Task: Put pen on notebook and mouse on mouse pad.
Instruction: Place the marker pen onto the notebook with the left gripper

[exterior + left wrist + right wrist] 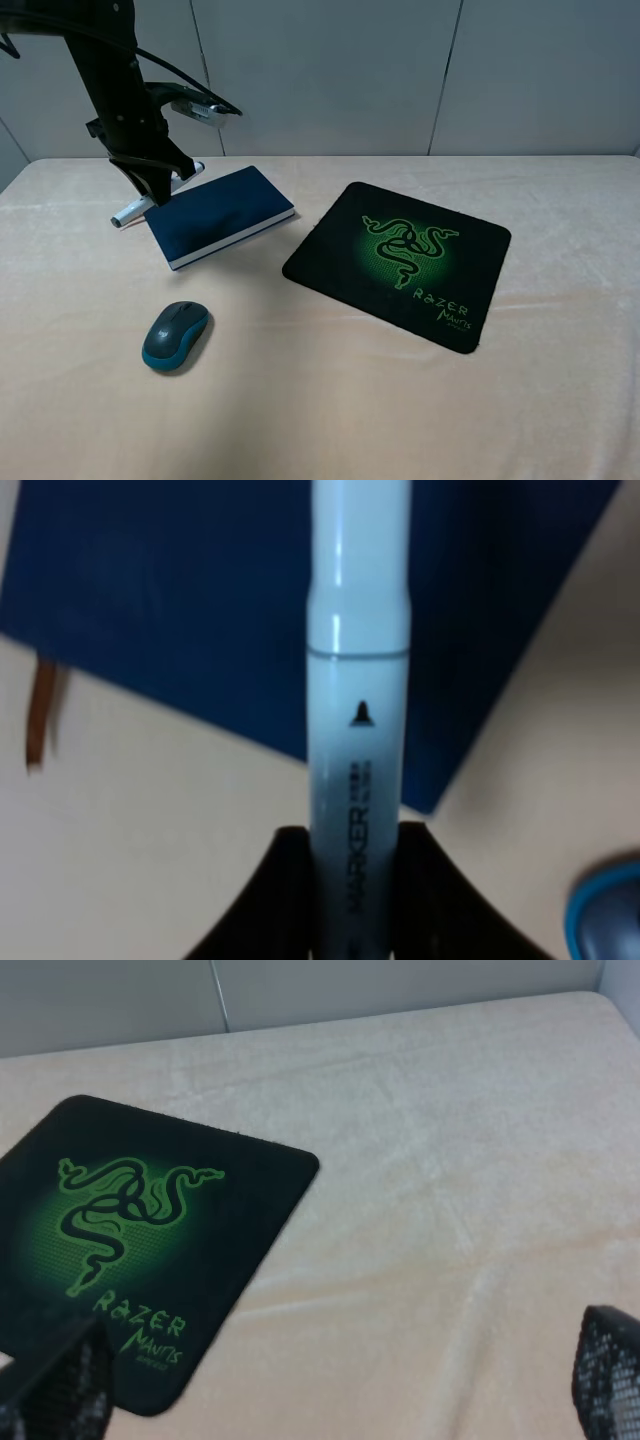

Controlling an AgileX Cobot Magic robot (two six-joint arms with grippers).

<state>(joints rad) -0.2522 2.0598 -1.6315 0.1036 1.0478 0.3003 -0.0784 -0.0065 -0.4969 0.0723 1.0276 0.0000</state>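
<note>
Clamping the pen (358,680) between jaws closed on its barrel, the left gripper (355,880) held it at the notebook's (220,215) 9 o'clock edge. The right gripper (335,1375) gaped wide, holding nothing. The mouse (176,336) lay at the notebook's 7 o'clock, off the mouse pad (400,260) at 3 o'clock.

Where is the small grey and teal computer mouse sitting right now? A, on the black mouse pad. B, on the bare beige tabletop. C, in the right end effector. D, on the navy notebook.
B: the small oval grey-and-teal computer mouse lies on the beige table cloth, apart from both the closed navy hardcover notebook and the black rectangular mouse pad with its green snake logo.
</note>
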